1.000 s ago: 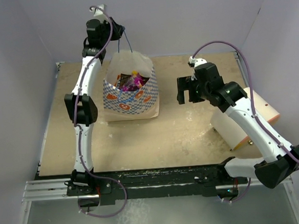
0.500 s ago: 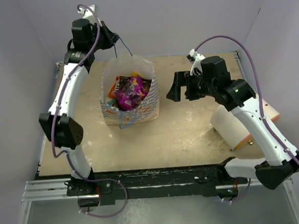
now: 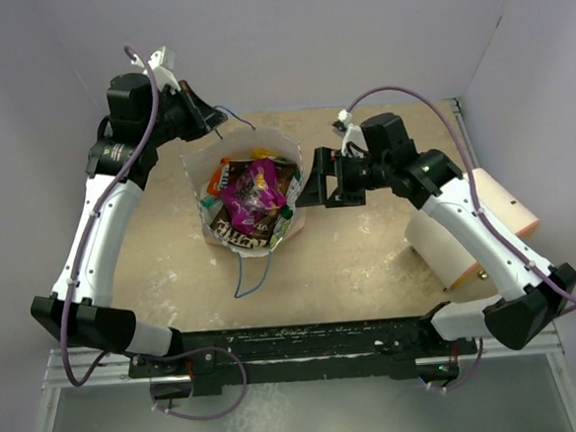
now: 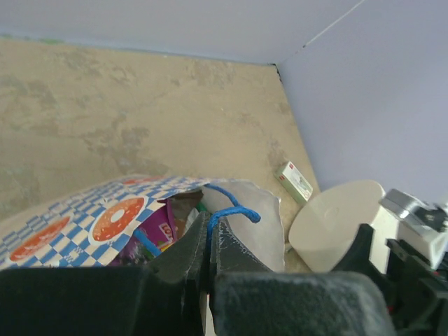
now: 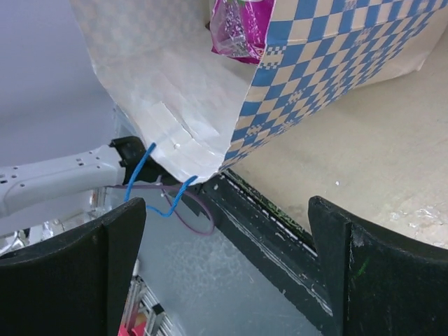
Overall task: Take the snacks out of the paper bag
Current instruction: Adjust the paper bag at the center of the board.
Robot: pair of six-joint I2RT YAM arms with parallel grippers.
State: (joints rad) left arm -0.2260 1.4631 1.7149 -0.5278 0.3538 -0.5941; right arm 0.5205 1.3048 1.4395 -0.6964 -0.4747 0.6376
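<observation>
- Left pincer (image 4: 210,225): jaws fully closed, pinching the far blue string handle (image 4: 229,210) of the paper bag (image 3: 271,144). A loop of string sticks out just past the fingertips.
- It sits at the far left of the worktop (image 3: 370,260), just beyond the bag's far rim, with the handle running from it down to the bag.
- Right pincer (image 3: 318,188): jaws spread wide with nothing between them. It is just right of the bag, close to its side wall; contact can't be confirmed.
- In the right wrist view the two fingers (image 5: 115,269) frame the bag's white and checkered wall, and a magenta corner pokes over the rim.
- Bag: left of centre on the worktop, tilted, with its mouth open toward the top camera. Can't tell whether the base is fully down.
- The near handle (image 3: 244,270) hangs loose over the near side and sticks out clear of the worktop.
- The snacks are all inside the bag. The magenta packet (image 3: 251,187) is on top and the dark brown Kettle pouch (image 3: 240,230) sits against the near wall. Orange (image 3: 223,171), yellow (image 3: 261,151) and green (image 3: 286,213) bits show at the edges.
- A cream-peach cylinder (image 3: 491,217) lies on its side at the right edge of the worktop, well apart from the bag.
- A small white-and-green box (image 4: 294,180) lies near the cylinder in the left wrist view.
</observation>
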